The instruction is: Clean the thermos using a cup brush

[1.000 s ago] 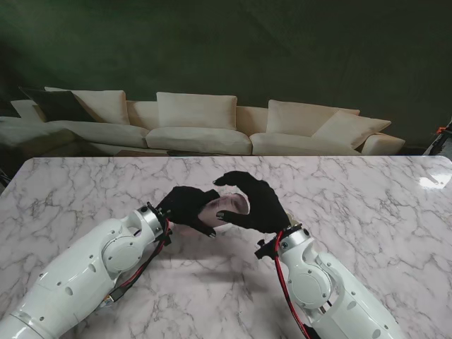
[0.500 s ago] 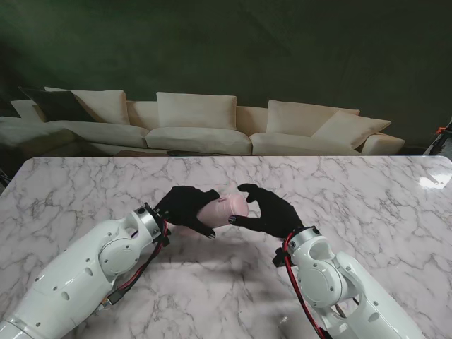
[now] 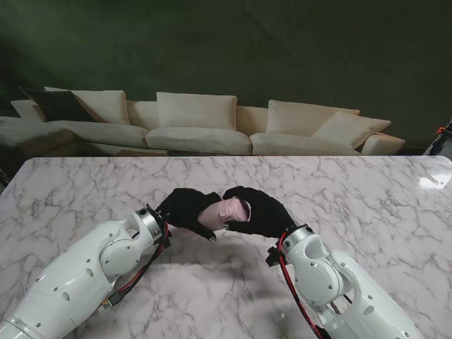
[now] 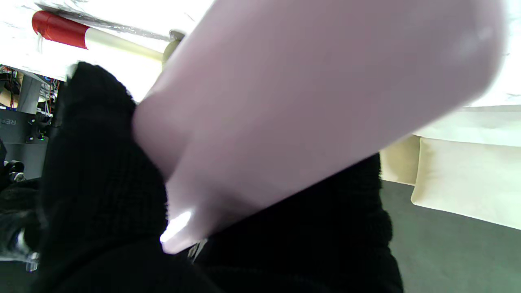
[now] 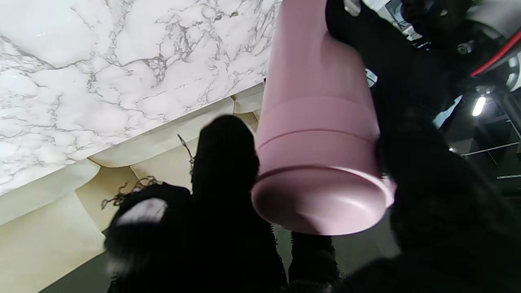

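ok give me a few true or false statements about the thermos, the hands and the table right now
1. The left hand grips the pink thermos. True.
2. The thermos stands upright on the marble table. False: it lies roughly sideways, held between both hands.
3. The right hand closes around the thermos's lidded end. True.
4. The thermos is blue. False: it is pink.
5. A red-and-white handle shows past the thermos in the left wrist view. True.
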Controlling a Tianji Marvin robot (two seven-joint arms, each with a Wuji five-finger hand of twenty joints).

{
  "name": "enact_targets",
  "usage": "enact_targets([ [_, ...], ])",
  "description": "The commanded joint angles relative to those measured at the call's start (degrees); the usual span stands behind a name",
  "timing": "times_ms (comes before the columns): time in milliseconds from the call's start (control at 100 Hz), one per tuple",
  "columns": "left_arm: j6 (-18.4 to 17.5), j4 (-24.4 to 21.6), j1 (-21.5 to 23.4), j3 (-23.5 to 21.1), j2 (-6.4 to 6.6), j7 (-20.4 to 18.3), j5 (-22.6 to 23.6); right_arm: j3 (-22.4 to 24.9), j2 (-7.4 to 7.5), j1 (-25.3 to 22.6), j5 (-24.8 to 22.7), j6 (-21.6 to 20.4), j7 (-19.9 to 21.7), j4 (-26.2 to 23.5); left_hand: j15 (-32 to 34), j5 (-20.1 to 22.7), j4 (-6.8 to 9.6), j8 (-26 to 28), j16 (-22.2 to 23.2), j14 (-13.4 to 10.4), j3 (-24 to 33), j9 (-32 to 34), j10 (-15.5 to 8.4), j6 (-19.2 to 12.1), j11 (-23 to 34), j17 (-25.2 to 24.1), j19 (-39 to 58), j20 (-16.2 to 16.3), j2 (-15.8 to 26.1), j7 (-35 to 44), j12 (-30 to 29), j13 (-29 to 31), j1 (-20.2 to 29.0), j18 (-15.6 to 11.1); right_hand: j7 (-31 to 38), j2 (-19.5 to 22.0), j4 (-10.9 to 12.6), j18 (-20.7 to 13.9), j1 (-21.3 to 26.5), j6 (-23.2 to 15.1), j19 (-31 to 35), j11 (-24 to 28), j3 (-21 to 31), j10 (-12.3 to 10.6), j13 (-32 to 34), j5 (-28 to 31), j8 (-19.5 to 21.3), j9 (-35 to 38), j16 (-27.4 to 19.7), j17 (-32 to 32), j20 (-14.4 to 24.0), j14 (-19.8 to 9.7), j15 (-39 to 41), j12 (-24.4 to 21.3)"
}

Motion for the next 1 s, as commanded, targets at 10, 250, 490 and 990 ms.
enact_targets([
  [10,0.5,-0.2,-0.6,-0.1,-0.12,-0.7,-0.2,-0.4,-0.17,-0.4,0.1,-1.4,0.2,0.5,10.5,1.3,2.68,3.9,3.9,-6.2,23.4,2.3,-3.9,-12.2,3.0,2.4,4.0,-0.5,13.7,9.3,0.7,5.9,19.6,-9.8,3.3,-3.5,-2.0,1.6,-3.3,-11.2,-1.4,-2.6,14.5,-0.2,-9.4,7.8,4.0,-5.8,2.1,-9.2,3.4,0.8,-4.9,-0.6],
  [250,0.9,-0.1,-0.9,0.2,-0.17,-0.8,-0.3,-0.6,-0.14,-0.3,0.5,-7.4,-0.6,2.1,10.7,1.4,2.66,4.0,4.0,-6.2,23.4,2.2,-3.9,-12.2,3.2,2.6,4.2,-0.4,13.7,9.2,0.7,6.0,19.6,-9.8,3.1,-1.2,-2.5,9.2,-8.7,-9.6,-25.2,-13.2,-2.8,-1.4,-32.2,26.7,3.2,-7.5,-0.5,-38.5,12.0,5.3,-29.3,-7.8],
  [490,1.0,0.1,-1.0,0.3,-0.21,-0.4,-0.3,-0.6,-1.76,-0.4,4.6,-13.5,-6.6,4.4,10.9,1.4,2.72,4.1,4.1,-6.2,23.4,2.2,-3.9,-12.2,3.3,2.6,4.4,-0.4,13.7,9.2,0.7,6.0,19.7,-9.7,0.7,0.9,-0.7,13.6,-12.2,-13.1,-42.7,-15.8,-5.7,-4.9,-38.3,25.8,0.7,-3.3,-9.5,-50.1,9.0,5.9,-45.0,-8.4],
  [990,0.0,-0.6,-0.2,-0.5,-0.24,0.7,0.5,3.2,-2.42,-4.3,-2.3,6.8,-11.2,-2.0,11.0,1.2,2.71,4.2,4.2,-6.3,23.3,1.9,-3.9,-12.2,3.6,2.2,4.4,-0.3,13.9,9.2,1.0,5.9,19.8,-9.6,-10.6,12.7,-0.8,7.2,-28.2,10.6,-13.3,-9.2,-5.4,0.5,-15.1,-6.5,-11.8,-7.1,2.2,-22.1,15.4,7.5,-20.9,-6.3],
])
